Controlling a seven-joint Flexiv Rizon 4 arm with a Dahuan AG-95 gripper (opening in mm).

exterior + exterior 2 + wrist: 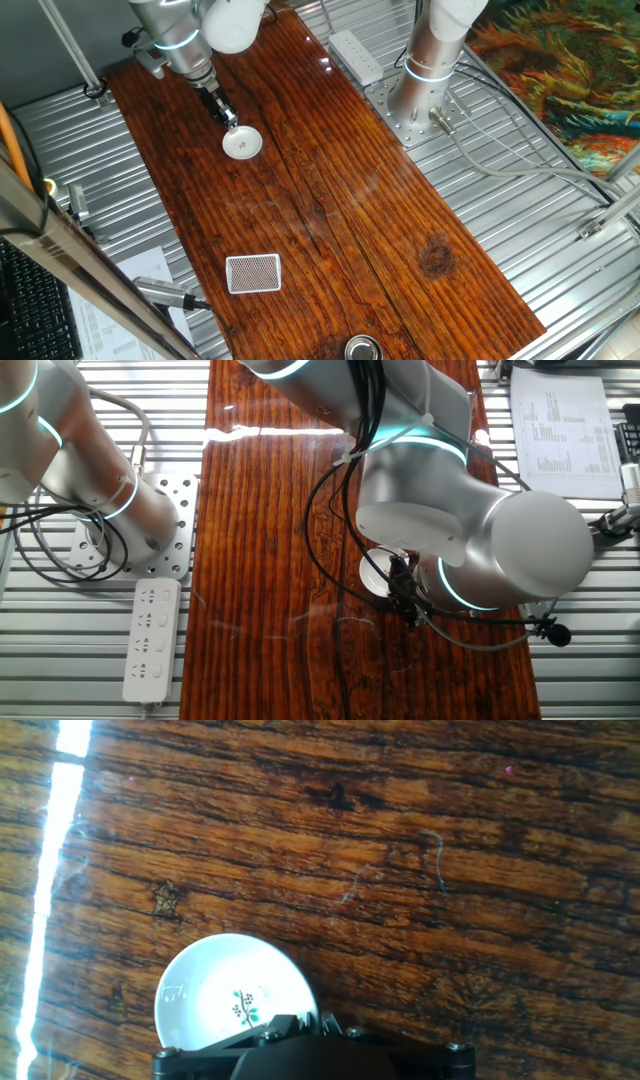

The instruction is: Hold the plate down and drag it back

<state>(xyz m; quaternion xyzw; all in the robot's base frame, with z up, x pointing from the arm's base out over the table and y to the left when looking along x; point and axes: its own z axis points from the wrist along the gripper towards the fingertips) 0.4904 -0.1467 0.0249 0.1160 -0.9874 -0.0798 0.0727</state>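
At the desk's [330, 210] far end, the hand [230, 118], fingers seemingly together, should press squarely on the plate [242, 143] and drag slowly.

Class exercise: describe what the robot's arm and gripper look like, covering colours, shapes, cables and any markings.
The arm is bulky and rounded, silver-grey and white, with glowing cyan rings at its joints. Black cables run along it. The gripper is small, dark and slender, with metal screws on its black housing.

The table [330, 200] is glossy varnished wood (strongly grained, with glare streaks), the plate [215, 990] smooth glazed white, the cup [362, 349] shiny metal.
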